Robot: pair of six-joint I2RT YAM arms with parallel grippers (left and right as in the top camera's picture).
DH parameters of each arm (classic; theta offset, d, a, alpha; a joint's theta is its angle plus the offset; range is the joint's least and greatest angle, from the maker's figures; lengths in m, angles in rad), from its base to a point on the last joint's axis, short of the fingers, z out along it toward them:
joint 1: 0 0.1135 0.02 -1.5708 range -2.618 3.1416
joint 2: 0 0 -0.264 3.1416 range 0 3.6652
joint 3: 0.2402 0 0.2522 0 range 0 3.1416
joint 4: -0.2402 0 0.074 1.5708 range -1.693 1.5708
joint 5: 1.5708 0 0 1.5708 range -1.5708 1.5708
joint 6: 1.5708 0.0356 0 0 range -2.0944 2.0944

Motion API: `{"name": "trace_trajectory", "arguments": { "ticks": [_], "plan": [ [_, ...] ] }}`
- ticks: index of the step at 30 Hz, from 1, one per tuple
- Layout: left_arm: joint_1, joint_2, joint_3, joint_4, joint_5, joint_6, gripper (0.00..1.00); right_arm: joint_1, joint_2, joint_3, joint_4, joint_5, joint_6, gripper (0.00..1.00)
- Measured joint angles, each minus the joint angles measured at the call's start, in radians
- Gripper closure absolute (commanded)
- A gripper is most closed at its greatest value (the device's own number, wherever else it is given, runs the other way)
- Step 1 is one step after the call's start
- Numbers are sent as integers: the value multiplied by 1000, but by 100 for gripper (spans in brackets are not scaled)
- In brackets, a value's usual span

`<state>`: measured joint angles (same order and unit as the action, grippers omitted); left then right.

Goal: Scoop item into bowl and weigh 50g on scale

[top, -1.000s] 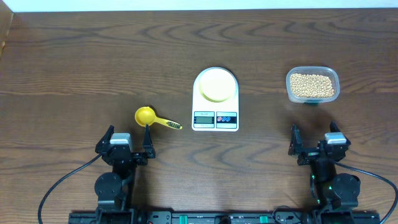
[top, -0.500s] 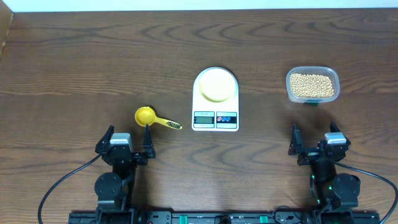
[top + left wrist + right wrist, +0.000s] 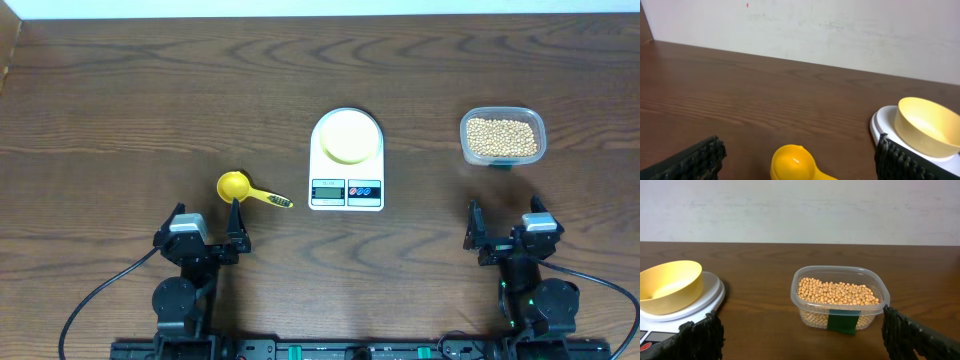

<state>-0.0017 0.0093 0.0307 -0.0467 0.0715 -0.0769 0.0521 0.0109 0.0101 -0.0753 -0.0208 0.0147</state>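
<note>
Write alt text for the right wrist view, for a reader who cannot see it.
A clear plastic tub filled with small tan beans sits mid-frame on a dark wooden table, with a green label on its front. At left, a pale yellow bowl rests on a white scale. Black open jaws frame the bottom corners.

Sit folded low and well apart, one at each side, with the left gripper [image 3: 206, 212] and the right gripper [image 3: 505, 210] both pointing forward. Hold the jaws spread wide, with nothing between them and nothing touched. Show only dark ribbed fingers [image 3: 695, 161] in each wrist view, at the lower corners.
</note>
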Motion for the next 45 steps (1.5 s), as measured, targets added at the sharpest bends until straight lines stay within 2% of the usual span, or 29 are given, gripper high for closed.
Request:
{"name": "trace_trajectory", "arguments": {
  "ticks": [9, 31, 39, 45],
  "plan": [
    [0, 0, 0, 0, 0, -50, 2, 0, 0, 0, 0, 0, 0, 1],
    [0, 0, 0, 0, 0, -55, 2, 0, 0, 0, 0, 0, 0, 1],
    [0, 0, 0, -2, 1, -169, 2, 0, 0, 0, 0, 0, 0, 1],
    [0, 3, 10, -17, 10, -197, 2, 0, 0, 0, 0, 0, 0, 1]
  ]
}}
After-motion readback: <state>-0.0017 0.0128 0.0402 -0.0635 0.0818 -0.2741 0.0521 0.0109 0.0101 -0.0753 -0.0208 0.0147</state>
